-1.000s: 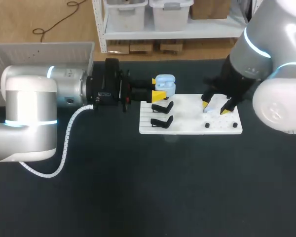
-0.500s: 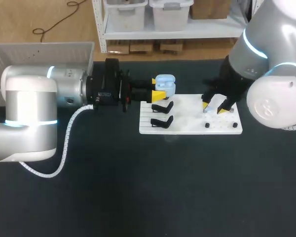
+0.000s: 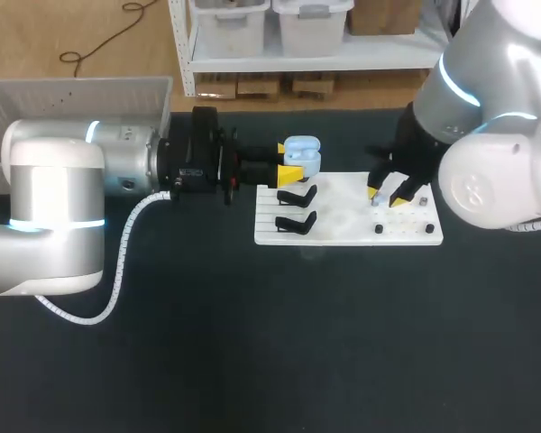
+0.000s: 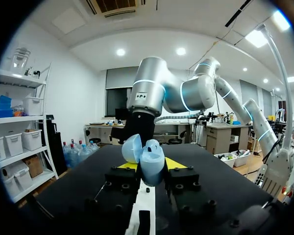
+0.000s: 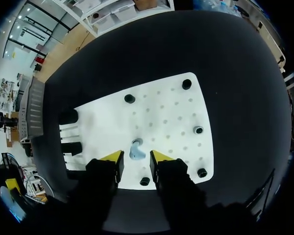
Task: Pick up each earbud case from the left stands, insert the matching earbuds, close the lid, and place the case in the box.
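Dark table (image 3: 252, 343) is covered near its middle by a white board (image 3: 343, 225). At about ten o'clock from the board's centre, a pale blue earbud case (image 3: 303, 153) with its lid raised is clasped from both sides by the left gripper (image 3: 288, 162). Two black stands (image 3: 296, 196) are seen at six o'clock of the case. At two o'clock from the centre, the right gripper (image 3: 386, 196) is held over the board with its fingers parted. A pale earbud (image 5: 136, 151) lies between them, and a gap is seen at each side.
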`<action>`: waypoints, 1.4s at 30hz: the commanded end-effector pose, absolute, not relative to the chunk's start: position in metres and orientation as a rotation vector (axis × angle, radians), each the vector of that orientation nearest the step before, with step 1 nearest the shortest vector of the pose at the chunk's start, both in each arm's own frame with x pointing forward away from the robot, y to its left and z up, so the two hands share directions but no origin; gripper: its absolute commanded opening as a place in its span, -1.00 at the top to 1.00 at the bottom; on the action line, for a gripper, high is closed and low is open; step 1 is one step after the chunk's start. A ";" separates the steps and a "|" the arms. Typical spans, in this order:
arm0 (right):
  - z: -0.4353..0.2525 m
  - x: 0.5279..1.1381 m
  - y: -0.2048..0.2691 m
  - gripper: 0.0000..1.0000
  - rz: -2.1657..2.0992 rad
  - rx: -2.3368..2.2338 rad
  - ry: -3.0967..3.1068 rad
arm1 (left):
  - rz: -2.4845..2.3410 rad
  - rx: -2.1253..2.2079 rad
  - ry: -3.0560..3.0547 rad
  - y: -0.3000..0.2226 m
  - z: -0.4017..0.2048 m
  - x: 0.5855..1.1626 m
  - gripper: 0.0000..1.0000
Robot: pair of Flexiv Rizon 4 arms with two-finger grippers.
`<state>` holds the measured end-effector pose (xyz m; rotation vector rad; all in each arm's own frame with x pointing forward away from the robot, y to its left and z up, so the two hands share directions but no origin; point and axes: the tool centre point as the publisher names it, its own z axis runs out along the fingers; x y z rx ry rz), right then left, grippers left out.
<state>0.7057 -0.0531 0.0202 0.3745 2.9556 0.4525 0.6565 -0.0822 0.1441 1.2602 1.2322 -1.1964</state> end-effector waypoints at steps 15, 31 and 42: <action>0.017 0.712 -0.054 0.50 0.462 0.384 2.966 | -1.193 1.257 1.231 -0.082 0.143 0.656 1.00; 0.014 0.716 -0.052 0.51 0.470 0.384 2.977 | -1.193 1.257 1.231 -0.082 0.143 0.656 1.00; 0.015 0.713 -0.051 1.00 0.465 0.384 2.985 | -1.193 1.257 1.231 -0.082 0.143 0.656 1.00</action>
